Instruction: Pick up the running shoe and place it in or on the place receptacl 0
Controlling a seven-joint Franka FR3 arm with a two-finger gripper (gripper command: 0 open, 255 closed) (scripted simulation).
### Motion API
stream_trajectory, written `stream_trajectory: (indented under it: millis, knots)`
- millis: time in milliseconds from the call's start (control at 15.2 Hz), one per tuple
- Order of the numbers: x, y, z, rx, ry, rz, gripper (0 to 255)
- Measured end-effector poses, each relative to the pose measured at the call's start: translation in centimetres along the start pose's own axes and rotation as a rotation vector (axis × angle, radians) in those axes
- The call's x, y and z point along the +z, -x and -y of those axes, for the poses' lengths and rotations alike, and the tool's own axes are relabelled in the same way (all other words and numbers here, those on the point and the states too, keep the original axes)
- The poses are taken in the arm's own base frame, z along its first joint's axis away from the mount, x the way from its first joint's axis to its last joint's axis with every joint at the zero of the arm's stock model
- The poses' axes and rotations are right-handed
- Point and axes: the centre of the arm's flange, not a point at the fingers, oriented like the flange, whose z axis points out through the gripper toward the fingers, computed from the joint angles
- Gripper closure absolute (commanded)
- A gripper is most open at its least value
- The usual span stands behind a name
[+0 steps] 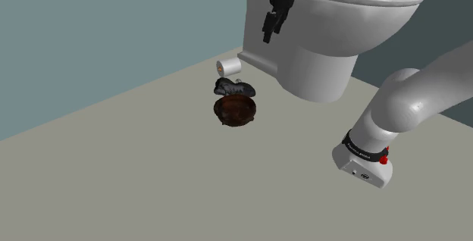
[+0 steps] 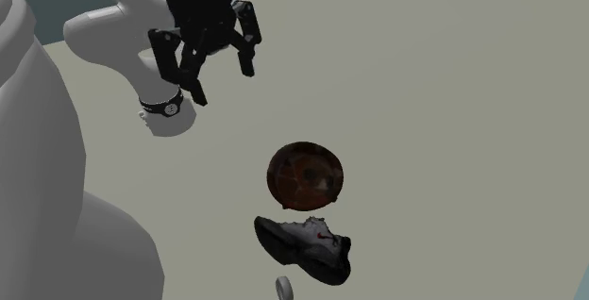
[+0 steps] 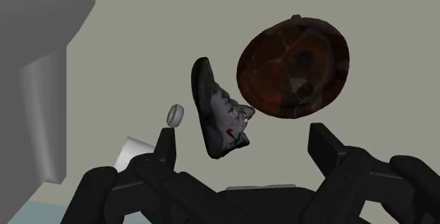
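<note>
While the gripper (image 2: 224,79) hangs above the floor (image 1: 114,179), its two black fingers stand well apart and clasp nothing. The running shoe (image 2: 307,241), dark grey with lighter patches, lies on the floor between a dark brown bowl (image 2: 305,175) and a small white paper roll (image 2: 283,289). It is just beside the bowl, but whether they touch cannot be told. The second exterior view and the wrist view resolve a small red mark on the shoe's side, too small to read as a brand. In the shoulder view the shoe (image 1: 233,88) appears as a plain grey form. The shoulder view adds a black band on the arm's base link (image 1: 360,150) with pale lettering too small to read, plus the white toilet (image 1: 333,42) behind the gripper (image 1: 267,35). In the wrist view the shoe (image 3: 215,110) lies ahead of the open fingers, nearer one finger, and the bowl (image 3: 292,67) shows a mottled interior.
</note>
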Motion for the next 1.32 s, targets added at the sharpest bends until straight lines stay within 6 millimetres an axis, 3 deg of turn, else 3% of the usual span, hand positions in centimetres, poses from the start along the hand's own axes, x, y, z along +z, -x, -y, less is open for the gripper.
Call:
stream_trajectory:
  millis: [1320]
  knots:
    - [24.6, -11.8, -1.4, -0.096, -0.024, 0.173, 0]
